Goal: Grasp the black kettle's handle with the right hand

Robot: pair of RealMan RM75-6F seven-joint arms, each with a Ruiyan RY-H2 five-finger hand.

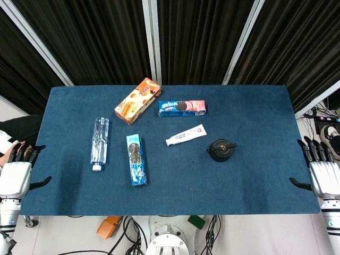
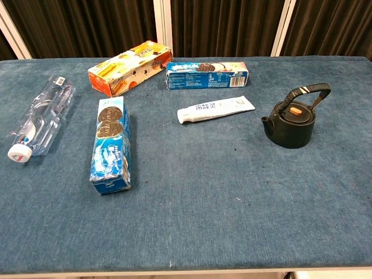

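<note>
A small black kettle [image 1: 220, 150] [image 2: 292, 121] stands upright right of the table's middle, its arched handle [image 2: 309, 92] raised over an orange lid knob, spout toward the left. My right hand [image 1: 322, 170] hangs past the table's right edge, fingers spread, holding nothing, well away from the kettle. Off the left edge, my left hand [image 1: 17, 171] is likewise spread and empty. Neither hand shows in the chest view.
On the blue table [image 1: 255, 117] lie a white tube [image 1: 186, 135], a blue cookie box [image 1: 182, 108], an orange box [image 1: 137, 100], another blue cookie box [image 1: 136, 159] and a clear bottle [image 1: 99, 142]. The tube lies just left of the kettle.
</note>
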